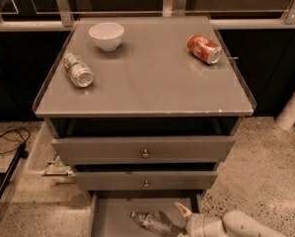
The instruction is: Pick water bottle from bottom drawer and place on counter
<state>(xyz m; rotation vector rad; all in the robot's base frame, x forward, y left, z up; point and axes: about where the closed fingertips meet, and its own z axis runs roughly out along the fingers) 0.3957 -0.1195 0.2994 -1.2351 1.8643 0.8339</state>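
Note:
The water bottle point(150, 223) lies on its side on the grey floor of the open bottom drawer point(112, 220), cap pointing left. My gripper point(172, 215) reaches in from the lower right on a white arm. It is open, with its fingertips point(183, 210) right beside the bottle's right end and nothing held. The counter point(152, 85) is the glossy grey cabinet top above. The bottom edge of the view is just below the bottle.
On the counter lie a silver-green can point(78, 69) at the left, a white bowl point(106, 35) at the back left and an orange-red soda can point(204, 49) at the back right. The two upper drawers point(145, 153) are slightly ajar. A cable point(9, 137) lies on the floor at the left.

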